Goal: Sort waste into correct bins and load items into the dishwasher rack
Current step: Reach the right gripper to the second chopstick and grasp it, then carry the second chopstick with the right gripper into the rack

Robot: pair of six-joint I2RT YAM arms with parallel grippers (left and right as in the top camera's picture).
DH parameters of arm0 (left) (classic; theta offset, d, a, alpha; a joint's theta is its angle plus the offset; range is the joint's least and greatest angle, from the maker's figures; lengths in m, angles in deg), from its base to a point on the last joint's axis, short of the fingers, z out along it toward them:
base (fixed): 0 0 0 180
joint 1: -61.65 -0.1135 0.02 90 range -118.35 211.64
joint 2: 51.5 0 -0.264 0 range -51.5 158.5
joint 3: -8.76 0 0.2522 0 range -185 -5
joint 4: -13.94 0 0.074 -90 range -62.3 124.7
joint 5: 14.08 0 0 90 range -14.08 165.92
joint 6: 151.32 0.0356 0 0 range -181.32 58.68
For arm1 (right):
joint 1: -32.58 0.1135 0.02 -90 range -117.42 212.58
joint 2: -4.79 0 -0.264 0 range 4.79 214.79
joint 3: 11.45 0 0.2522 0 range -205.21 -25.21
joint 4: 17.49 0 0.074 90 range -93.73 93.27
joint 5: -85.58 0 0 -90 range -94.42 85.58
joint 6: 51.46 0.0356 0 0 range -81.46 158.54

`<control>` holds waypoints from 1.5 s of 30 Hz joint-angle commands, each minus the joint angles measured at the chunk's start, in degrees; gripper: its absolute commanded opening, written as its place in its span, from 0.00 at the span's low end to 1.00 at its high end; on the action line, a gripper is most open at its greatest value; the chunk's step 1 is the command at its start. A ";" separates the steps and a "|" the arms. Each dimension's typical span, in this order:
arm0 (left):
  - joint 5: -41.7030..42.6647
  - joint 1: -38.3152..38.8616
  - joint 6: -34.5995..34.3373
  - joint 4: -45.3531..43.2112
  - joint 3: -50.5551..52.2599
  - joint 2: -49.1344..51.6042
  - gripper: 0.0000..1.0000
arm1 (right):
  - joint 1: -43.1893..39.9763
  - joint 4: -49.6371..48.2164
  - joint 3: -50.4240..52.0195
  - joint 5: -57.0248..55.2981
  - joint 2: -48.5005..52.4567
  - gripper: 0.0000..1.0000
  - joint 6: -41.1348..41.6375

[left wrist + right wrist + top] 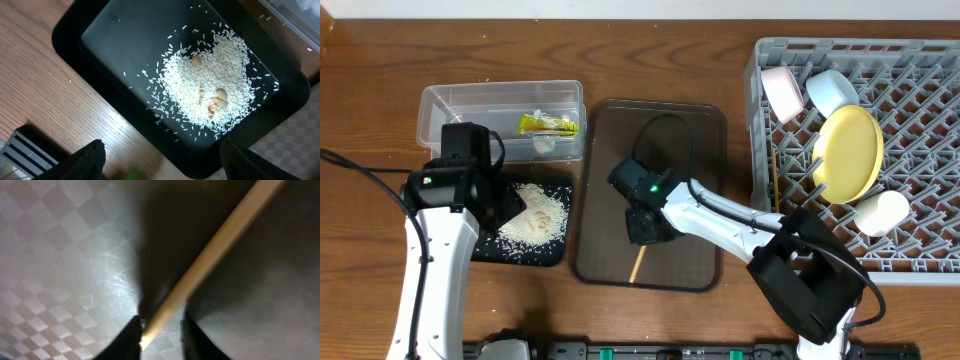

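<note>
Straddling chopstick (210, 255) on brown tray (700, 130), right end effector (161, 331), rice (210, 85) in black tray (100, 30)

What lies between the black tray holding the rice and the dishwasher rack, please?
The brown serving tray lies between them in the overhead view, with the right end effector over a chopstick on it.

Overhead camera: fixed above the table (620, 60), facing straight down from afar, taking in both arms.

Left wrist camera: near, looking down past its fingers (90, 160). The black tray (125, 40) and rice (205, 85) lie ahead of the jaws. Overhead shares both (550, 255) (535, 215).

Right wrist camera: very near, facing the brown tray (60, 240). The chopstick (210, 255) runs outward from between the jaws. Overhead shares both (690, 140) (637, 265).
</note>
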 commanded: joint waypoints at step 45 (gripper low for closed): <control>14.16 7.17 13.14 -4.35 0.13 1.29 0.76 | -40.24 14.91 7.61 -6.84 -26.93 0.01 -28.59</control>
